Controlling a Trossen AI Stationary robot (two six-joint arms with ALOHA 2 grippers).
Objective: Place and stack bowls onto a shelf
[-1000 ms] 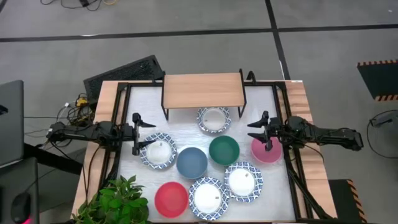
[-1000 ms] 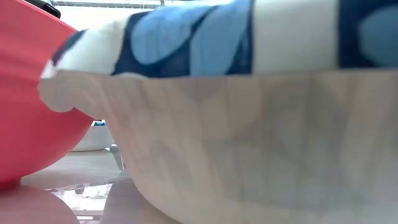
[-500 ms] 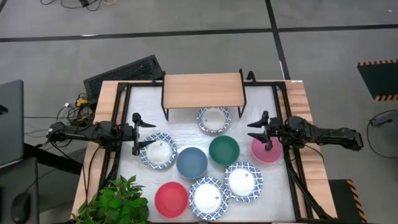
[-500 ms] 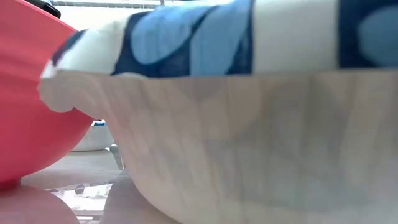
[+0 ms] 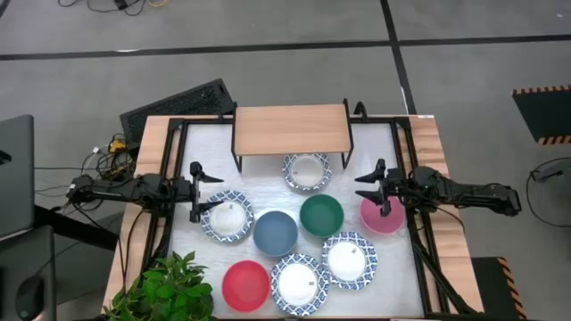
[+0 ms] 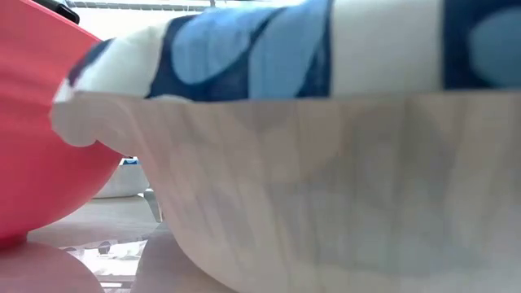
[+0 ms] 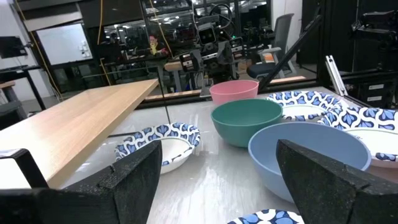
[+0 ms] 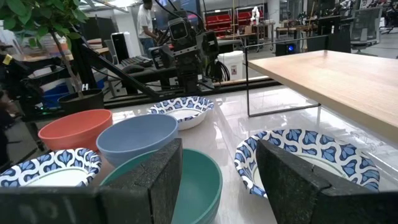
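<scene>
The eight bowls all stand on the white table [image 5: 393, 152], in front of the shelf [image 5: 291, 130], and the wooden top of the shelf has nothing on it. A patterned bowl [image 5: 307, 170] is just near the shelf's front edge; the green bowl [image 5: 321, 215], the blue bowl [image 5: 275, 232] and the pink bowl [image 5: 384, 217] make a row in the middle, with another patterned bowl [image 5: 227, 218] on the left; the red bowl [image 5: 245, 284] and two more patterned ones are at the near edge. The right gripper [image 5: 376, 189] hovers over the far rim of the pink bowl, its fingers wide and holding nothing. The left gripper [image 5: 197, 192] is just beside the left patterned bowl, fingers also spread and empty. I judge that the bowls are stiff and rather light, with smooth glossy walls, so they can slip; the patterned ones look like ceramic and may chip if they are dropped into each other. The best place to hold seems the rim, one finger inside and one outside, because the round body is too wide for the jaws
</scene>
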